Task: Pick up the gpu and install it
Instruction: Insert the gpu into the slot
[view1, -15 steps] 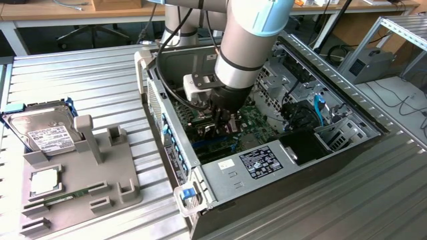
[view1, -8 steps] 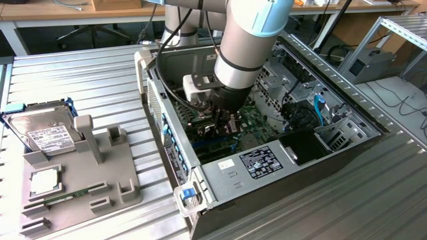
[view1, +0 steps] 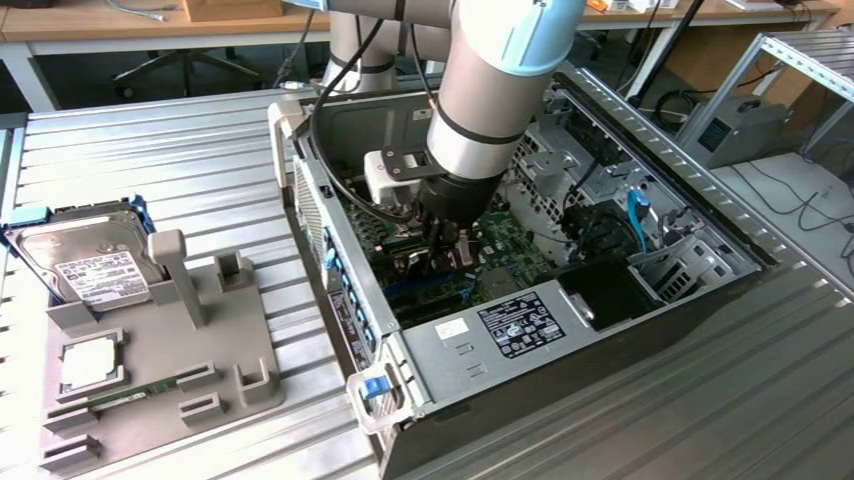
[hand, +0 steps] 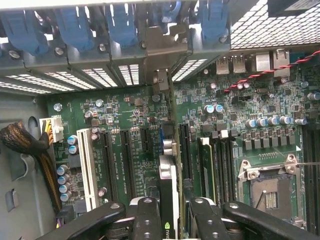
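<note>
Grips the gpu (hand: 168, 200), a thin dark card seen edge-on with a small green logo, in the clenched claw (hand: 175, 222). Stands upright over the slots (hand: 125, 160) of the green motherboard (hand: 130, 110), inside the open computer case (view1: 441, 350) lying on the desk (view1: 160, 160).

The hand (hand: 172, 217) grips the gpu (hand: 169, 175) edge-on, standing upright over the green motherboard (hand: 130, 115), its far end near the row of blue latches (hand: 75, 25). A white slot (hand: 86, 165) lies to one side and the open CPU socket (hand: 267, 192) to the other.

Bright even light; sheen on ribbed table (view1: 174, 180); case (view1: 354, 125) interior shadowed.
</note>
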